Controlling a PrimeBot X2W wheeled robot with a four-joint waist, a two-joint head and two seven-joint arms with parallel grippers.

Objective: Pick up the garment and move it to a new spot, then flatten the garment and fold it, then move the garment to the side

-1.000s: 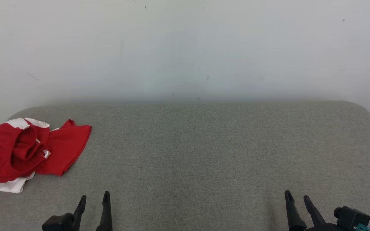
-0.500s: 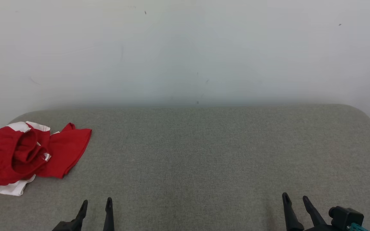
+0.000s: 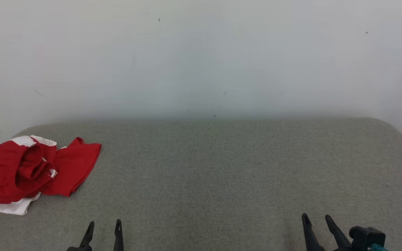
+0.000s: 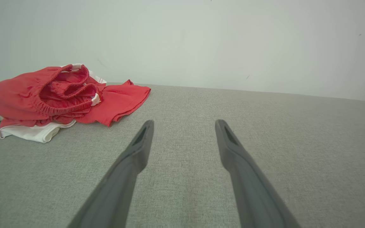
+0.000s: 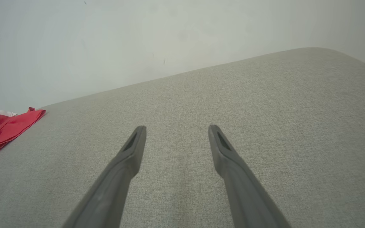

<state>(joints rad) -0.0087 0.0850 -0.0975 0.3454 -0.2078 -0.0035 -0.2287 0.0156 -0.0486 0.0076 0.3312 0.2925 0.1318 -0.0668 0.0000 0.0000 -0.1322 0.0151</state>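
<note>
The garment (image 3: 30,172) is a crumpled red piece with white trim and an elastic waistband, lying in a heap at the far left of the grey padded surface (image 3: 222,167). It also appears in the left wrist view (image 4: 59,98) and at the left edge of the right wrist view (image 5: 8,129). My left gripper (image 3: 104,226) stands open near the front edge, to the right of and nearer than the garment, with nothing between its fingers. At the lower right my right gripper (image 3: 317,220) is open and empty, far from the cloth.
A plain pale wall (image 3: 201,59) rises directly behind the grey surface. The surface has rounded far corners, and its left edge runs just beside the garment.
The whole head picture has slid downward, so the camera has tilted up a little. Both grippers sit lower in the picture. The garment lies as before.
</note>
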